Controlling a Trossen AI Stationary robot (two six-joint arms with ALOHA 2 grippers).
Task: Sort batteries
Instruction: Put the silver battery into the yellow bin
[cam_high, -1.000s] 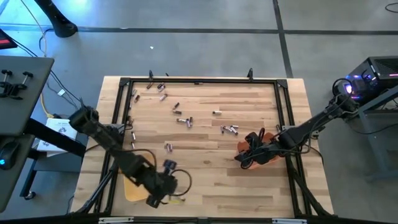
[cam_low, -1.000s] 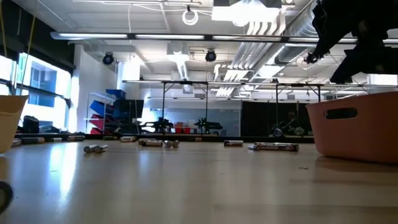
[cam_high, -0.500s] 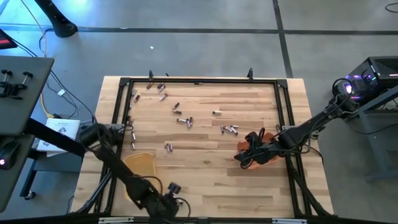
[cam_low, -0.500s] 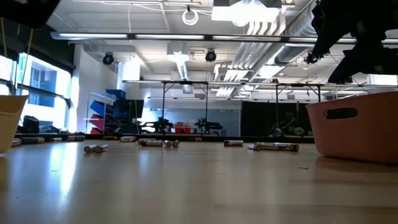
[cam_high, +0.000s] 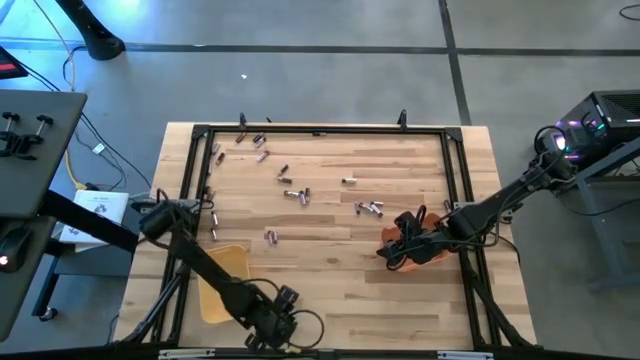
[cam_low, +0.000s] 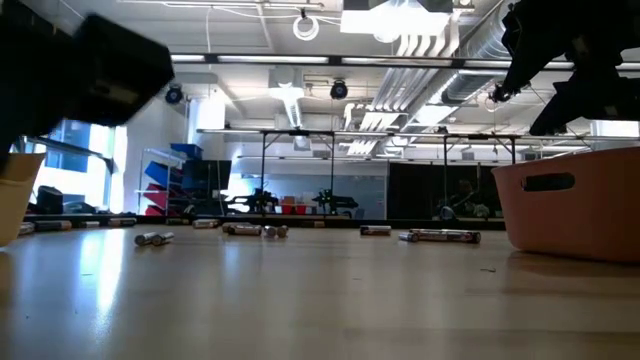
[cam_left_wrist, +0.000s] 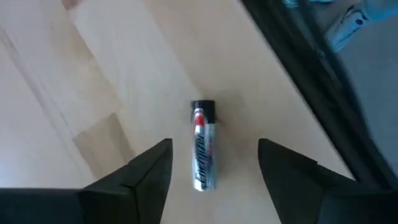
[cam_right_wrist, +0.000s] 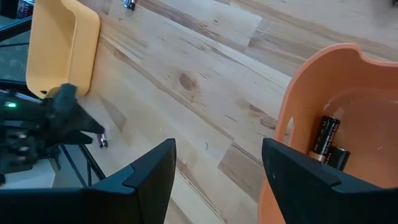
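Note:
Several batteries lie scattered over the far half of the wooden table. One silvery battery with a black end lies flat near the table's near edge. My left gripper stands open over it, pointing steeply down, one finger on either side and apart from it; the high view shows this gripper by the near rail. My right gripper hangs open above the orange tray, which holds two dark batteries. A yellow tray sits at the near left.
A black frame rail runs along the table's near edge, close beside the silvery battery. The yellow tray stands under my left arm. Bare wood lies between the two trays.
My left gripper has come down and gone toward the table's near edge and somewhat to the right, from beside the yellow tray to the spot by the near rail. Its arm now shows as a dark shape at the low view's upper left.

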